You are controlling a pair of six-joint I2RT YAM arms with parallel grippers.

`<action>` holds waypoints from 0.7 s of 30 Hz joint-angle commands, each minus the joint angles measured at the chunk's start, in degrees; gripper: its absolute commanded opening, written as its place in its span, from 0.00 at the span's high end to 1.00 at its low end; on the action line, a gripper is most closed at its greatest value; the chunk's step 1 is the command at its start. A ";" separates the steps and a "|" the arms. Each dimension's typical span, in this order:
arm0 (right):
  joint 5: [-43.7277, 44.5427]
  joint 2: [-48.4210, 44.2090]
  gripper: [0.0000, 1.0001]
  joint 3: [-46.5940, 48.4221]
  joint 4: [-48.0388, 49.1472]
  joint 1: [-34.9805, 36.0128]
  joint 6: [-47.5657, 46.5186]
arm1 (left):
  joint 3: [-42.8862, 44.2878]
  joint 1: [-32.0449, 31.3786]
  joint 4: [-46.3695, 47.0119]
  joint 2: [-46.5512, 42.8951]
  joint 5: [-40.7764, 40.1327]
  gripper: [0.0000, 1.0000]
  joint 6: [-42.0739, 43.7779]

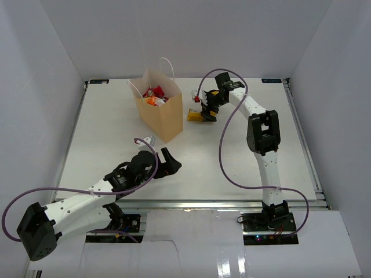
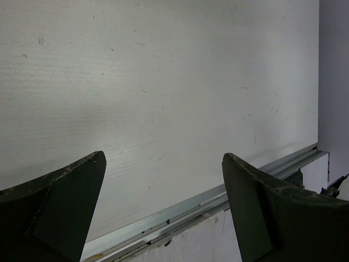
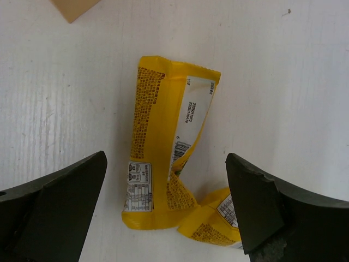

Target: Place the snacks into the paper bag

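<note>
Right gripper (image 3: pixel 166 164) is hovering over the table (image 3: pixel 283 82), fingers (image 3: pixel 60 207) spreading wide and gripping nothing. A yellow packet (image 3: pixel 163 147) is lying flat between them. Its long axis is running straight ahead from the fingertips, the far end leaning slightly right, barcode side facing up. A second yellow packet (image 3: pixel 215 221) is touching its near end, just beside the finger on the view's right. A corner of the paper bag (image 3: pixel 71 8) is showing ahead and left of the fingers, apart from the packet. Red and orange snacks (image 1: pixel 154 96) are sitting inside the bag. Left gripper (image 2: pixel 163 164) is also spreading wide over bare table, with a metal rail (image 2: pixel 191 210) crossing between its fingers.
</note>
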 commanded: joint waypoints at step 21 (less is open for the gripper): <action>0.30 -0.94 0.62 -4.78 2.46 0.88 9.40 | 1.10 -0.03 -0.20 -0.29 -0.46 0.02 -0.18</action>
